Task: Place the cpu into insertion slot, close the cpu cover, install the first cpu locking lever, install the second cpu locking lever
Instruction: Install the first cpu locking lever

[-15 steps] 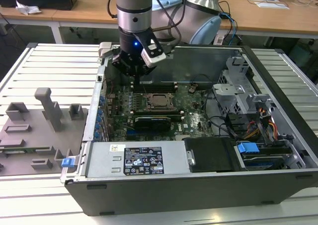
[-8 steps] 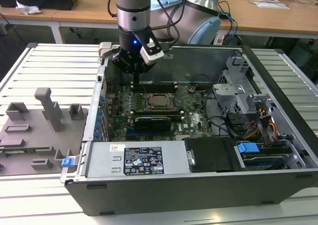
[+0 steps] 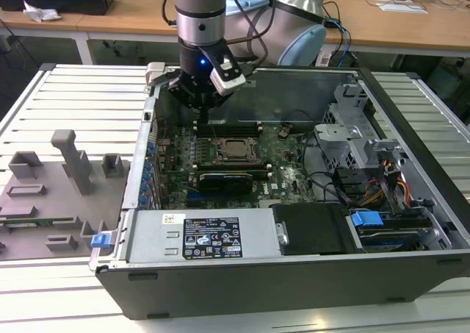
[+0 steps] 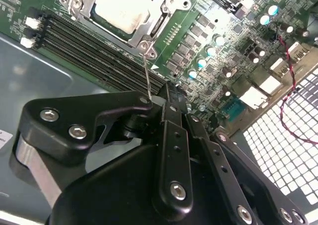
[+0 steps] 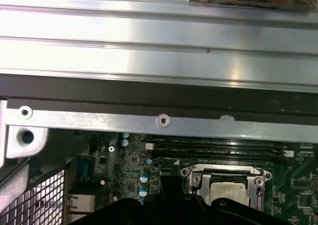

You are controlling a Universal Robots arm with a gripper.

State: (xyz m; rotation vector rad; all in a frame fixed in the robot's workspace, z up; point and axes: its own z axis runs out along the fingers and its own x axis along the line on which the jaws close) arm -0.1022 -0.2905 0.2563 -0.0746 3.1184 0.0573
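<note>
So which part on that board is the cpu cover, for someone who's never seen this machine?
Start from the open computer case and find the green motherboard on its floor. Near the board's middle, beside the long black memory slots, sits the cpu cover: a square silver metal frame lying closed around the pale cpu. Nothing else there is square, shiny and windowed.

**A robotics lab bench**

An opened computer case (image 3: 294, 223) lies on a ribbed metal table (image 3: 73, 105), its green motherboard (image 3: 220, 156) exposed under a robot arm (image 3: 200, 17). Grey holding fixtures (image 3: 51, 193) sit beside it. Wooden desks (image 3: 110, 17) with papers (image 3: 400, 2) stand behind.
</note>
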